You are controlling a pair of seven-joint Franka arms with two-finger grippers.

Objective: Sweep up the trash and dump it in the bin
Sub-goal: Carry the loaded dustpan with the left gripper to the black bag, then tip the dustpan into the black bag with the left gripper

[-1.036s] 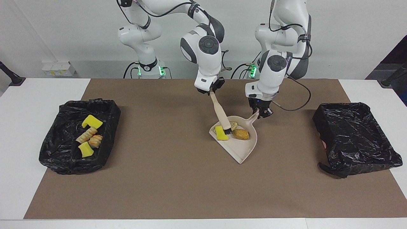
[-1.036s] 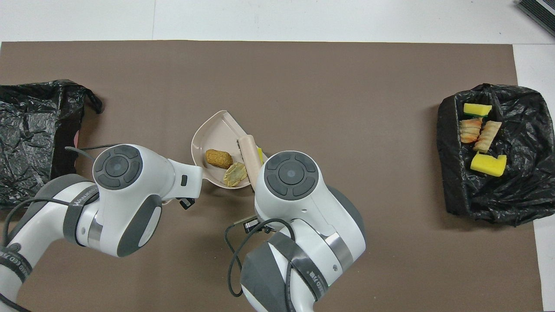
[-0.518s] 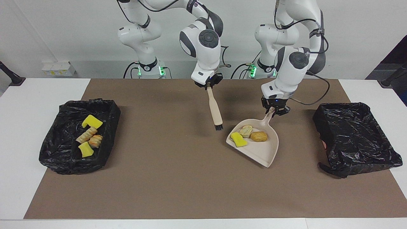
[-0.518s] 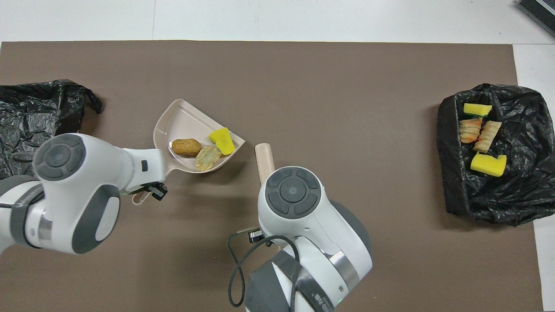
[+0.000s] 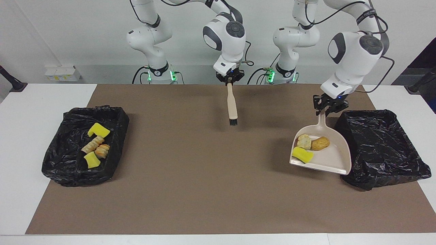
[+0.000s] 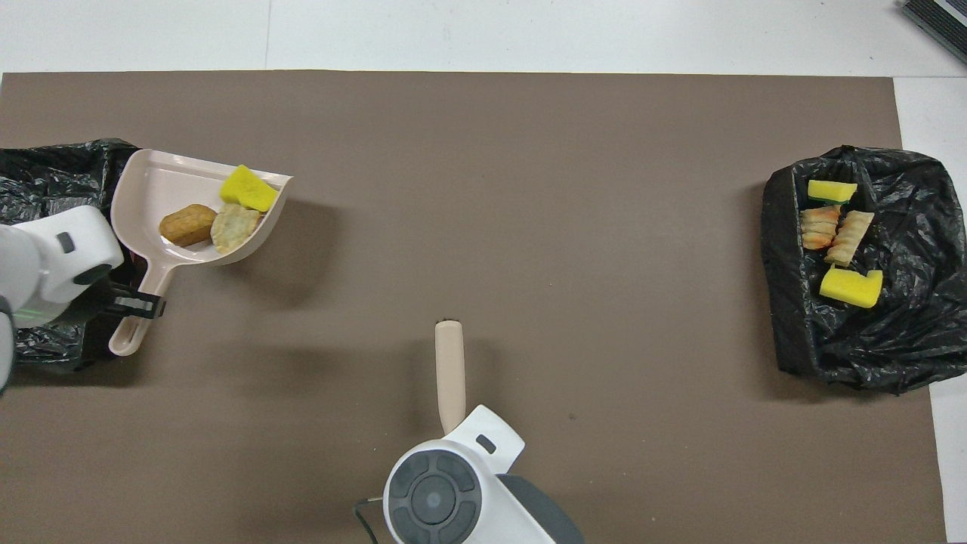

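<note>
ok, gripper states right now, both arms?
Left gripper: shut on the dustpan handle, dustpan raised beside the empty bin, three scraps on it.
Right gripper: shut on the brush, hanging over the mat.

A White Table Under a Brown Mat, Against a Pale Wall

A plain pale wall (image 5: 68, 34) ran along the table's edge at the robots' end, evenly lit and without windows. The table (image 5: 34, 98) was white, and a large brown mat (image 5: 190, 190) covered most of its top, leaving white strips at both ends and along the edge farthest from the robots. A small white box (image 5: 63, 73) sat by the wall, past the right arm's end of the table. A dark stand (image 5: 13, 81) leaned in at that same end, and a dark panel (image 5: 422, 64) stood at the left arm's end. Soft shadows lay on the mat
</note>
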